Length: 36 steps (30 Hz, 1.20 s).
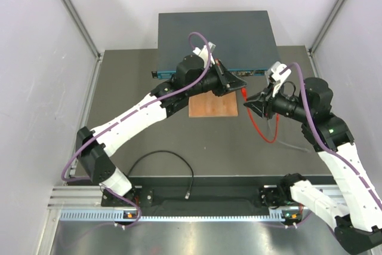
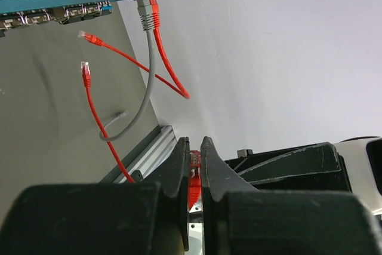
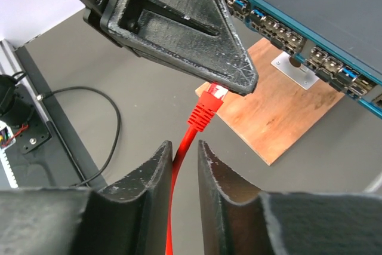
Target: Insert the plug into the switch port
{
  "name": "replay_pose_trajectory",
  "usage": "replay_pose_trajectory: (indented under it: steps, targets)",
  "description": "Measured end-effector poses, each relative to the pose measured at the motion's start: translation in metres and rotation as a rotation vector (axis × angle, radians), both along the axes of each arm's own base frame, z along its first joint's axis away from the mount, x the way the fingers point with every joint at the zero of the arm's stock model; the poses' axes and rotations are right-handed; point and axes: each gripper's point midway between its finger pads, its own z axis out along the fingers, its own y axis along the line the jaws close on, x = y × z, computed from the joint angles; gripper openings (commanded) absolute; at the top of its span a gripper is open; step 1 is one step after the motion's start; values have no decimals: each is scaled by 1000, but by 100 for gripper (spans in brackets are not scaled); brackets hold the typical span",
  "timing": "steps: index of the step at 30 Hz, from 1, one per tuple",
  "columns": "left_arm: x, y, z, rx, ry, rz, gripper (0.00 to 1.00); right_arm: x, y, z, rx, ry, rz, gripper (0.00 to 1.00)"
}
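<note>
The switch [image 1: 215, 31] is a flat dark box at the back; its teal port face [image 3: 286, 34] also shows in the left wrist view [image 2: 65, 10]. My left gripper [image 1: 239, 82] is shut on a red plug [image 3: 209, 104], pinched between its tips [image 2: 194, 143] just in front of the port face, above the board's right end. The plug's red cable [image 1: 268, 135] runs down between the jaws of my right gripper [image 3: 185, 144], which stand a little wider than the cable. The right gripper [image 1: 253, 104] sits just right of the left one.
A brown wooden board [image 1: 213, 106] lies in front of the switch. A grey plug [image 2: 143, 15] and a red one [image 2: 155, 10] sit in ports at the switch's right end. Two loose red plugs [image 2: 86, 35] hang nearby. A black cable [image 1: 164, 165] loops near the front edge.
</note>
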Motion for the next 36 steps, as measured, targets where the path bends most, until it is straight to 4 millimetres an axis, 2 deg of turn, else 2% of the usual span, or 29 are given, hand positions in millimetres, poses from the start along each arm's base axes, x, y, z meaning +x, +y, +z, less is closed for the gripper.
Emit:
replay_pose_trajectory:
  steps: [2,3,5,7,8,9,11,12,13,14,18,22,25,28,31,36]
  targets:
    - [0,0,0,0,1,1,0,0,1,-1,-1,2,5,19]
    - [0,0,0,0,1,1,0,0,1,-1,-1,4,6,10]
    - [1,0,0,0,1,4,0,0,1,-2,-5,3,4,0]
    - [1,0,0,0,0,5,3,2,0,-3,-10,3,-5,0]
    - [1,0,0,0,1,6,11,2,0,-3,-13,2,-6,0]
    - [1,0,0,1,0,6,36,2,0,-4,-15,3,-6,0]
    - [1,0,1,-1,-10,4,63,2,-1,-5,-20,3,-4,0]
    - [2,0,2,-5,-18,4,73,1,-1,-6,-23,7,-4,0]
    - [3,0,6,-18,-27,4,90,1,-2,-7,-27,13,-7,0]
    - [4,0,7,-20,-35,5,97,1,-3,-9,-30,18,-11,0]
    - [17,8,16,-12,-152,21,99,-5,-11,-16,-48,56,-40,0]
    - [34,28,28,46,-307,77,99,-4,-34,-27,-79,105,-154,0]
    - [40,46,46,71,-408,122,99,2,-52,-35,-103,142,-254,0]
    - [40,61,61,93,-476,154,99,13,-65,-42,-132,170,-344,0]
    - [39,70,67,119,-516,173,99,25,-71,-38,-148,184,-399,0]
    - [41,76,55,189,-516,185,99,53,-80,-30,-168,202,-501,0]
